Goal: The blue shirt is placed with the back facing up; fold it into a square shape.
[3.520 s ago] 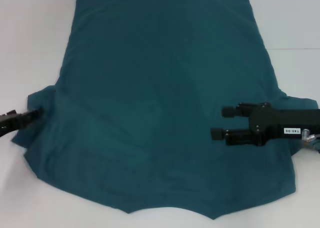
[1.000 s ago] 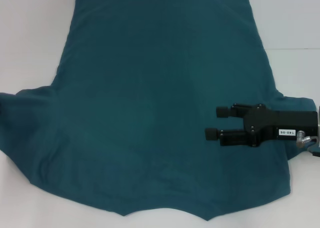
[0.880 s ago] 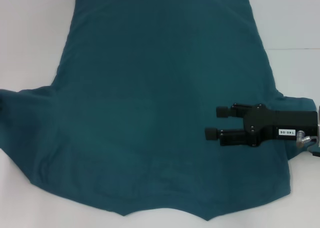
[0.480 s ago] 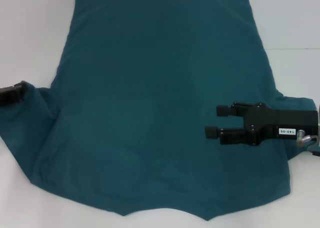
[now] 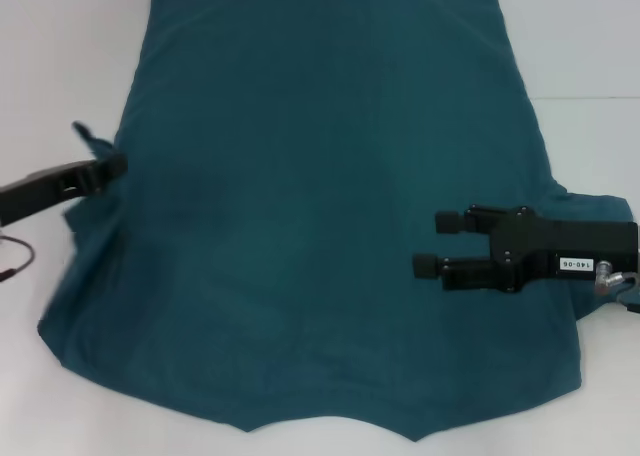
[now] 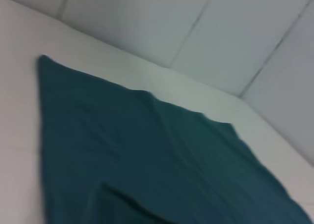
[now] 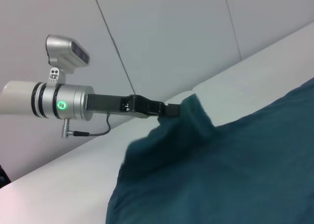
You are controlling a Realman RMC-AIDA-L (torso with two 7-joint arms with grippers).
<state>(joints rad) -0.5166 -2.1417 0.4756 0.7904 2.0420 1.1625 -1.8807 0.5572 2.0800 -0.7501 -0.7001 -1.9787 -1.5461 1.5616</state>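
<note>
White tabletop (image 5: 60,36), pale panelled wall behind.

Item: dark teal-blue soft fabric short-sleeved T-shirt (image 5: 320,206), plain side up, spread flat across most of the tabletop, long axis running away from the robot.

Left gripper (image 5: 108,164): at the shirt's left edge, jaws clamped on the left sleeve, fabric lifted clear of the tabletop. Body of the shirt lies to its right, so the fold likely carries inward.

Right gripper (image 5: 435,244): low over the right side of the shirt, jaws apart, holding nothing.

Right wrist and head views show the raised sleeve hanging from the left gripper (image 7: 171,109); left wrist view shows cloth, tabletop and wall.
</note>
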